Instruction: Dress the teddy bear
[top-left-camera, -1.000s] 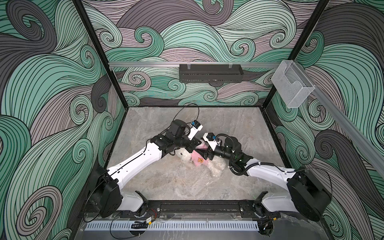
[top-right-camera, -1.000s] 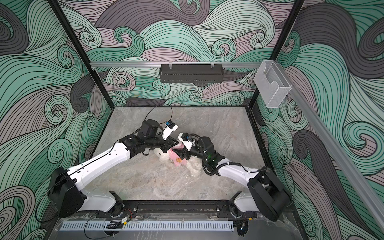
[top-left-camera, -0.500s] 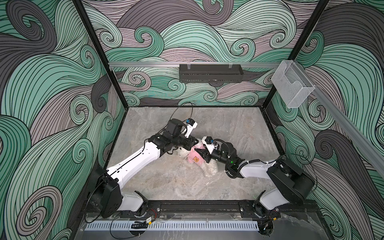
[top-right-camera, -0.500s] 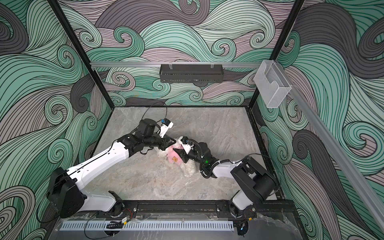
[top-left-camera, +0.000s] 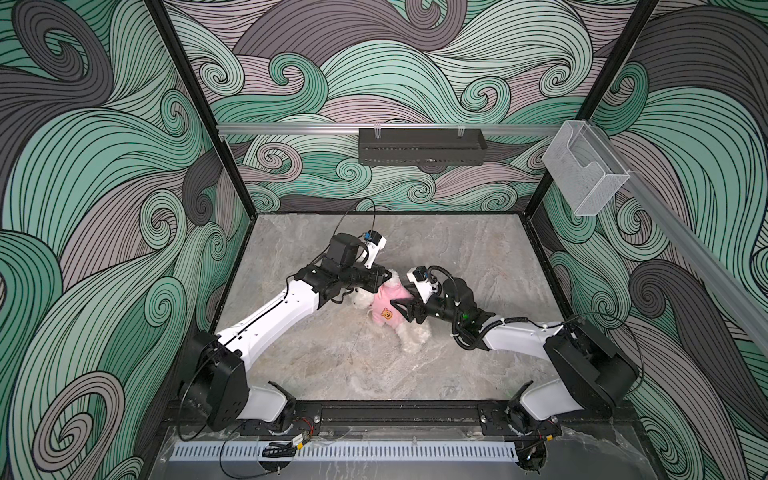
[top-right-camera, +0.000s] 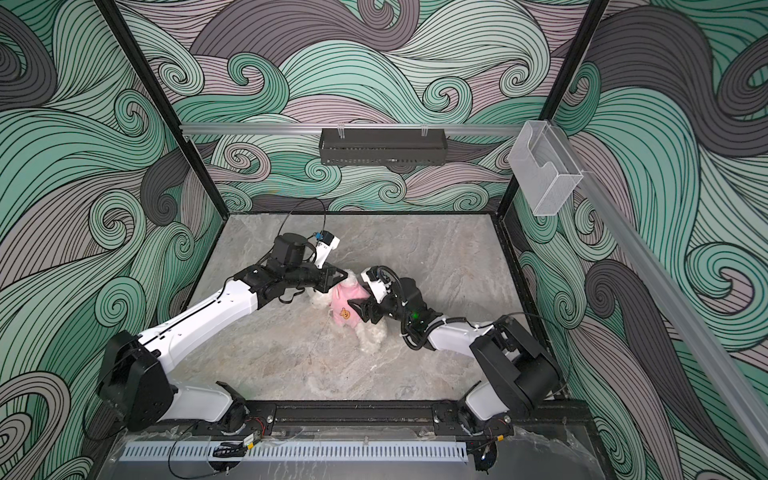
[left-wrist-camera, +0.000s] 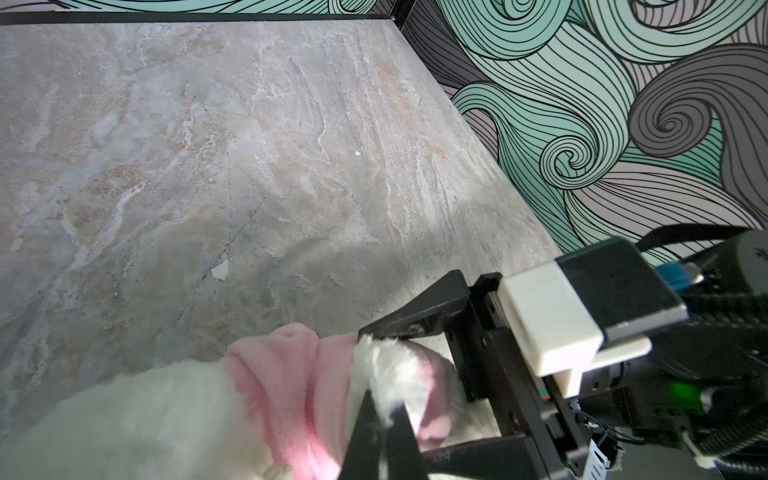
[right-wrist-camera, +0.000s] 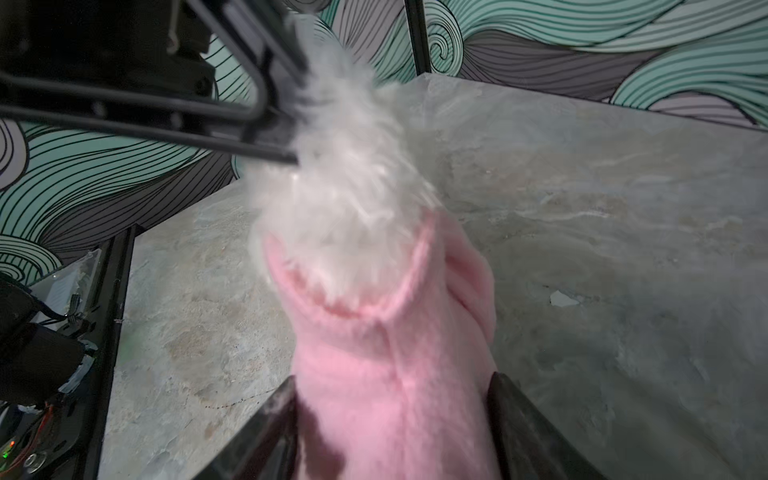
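The teddy bear (top-left-camera: 409, 332) (top-right-camera: 370, 338) lies on the stone table in both top views, wearing a pink shirt (top-left-camera: 388, 305) (top-right-camera: 347, 301) with an orange bear print. My left gripper (top-left-camera: 385, 276) (left-wrist-camera: 384, 411) is shut on the bear's white paw (left-wrist-camera: 390, 365) (right-wrist-camera: 345, 187), which sticks out of a pink sleeve (right-wrist-camera: 386, 353). My right gripper (top-left-camera: 405, 309) (right-wrist-camera: 392, 378) stands open, one finger on each side of that sleeve. The bear's face is hidden under the left arm.
A black tray (top-left-camera: 422, 145) hangs on the rear wall and a white mesh holder (top-left-camera: 584, 174) on the right rail. Patterned walls close in the table on three sides. A small white chip (left-wrist-camera: 220, 270) marks the tabletop.
The right gripper closed in on the sleeve, moving down and narrowing its jaws a little. The left gripper kept its hold on the paw, shifting slightly left.
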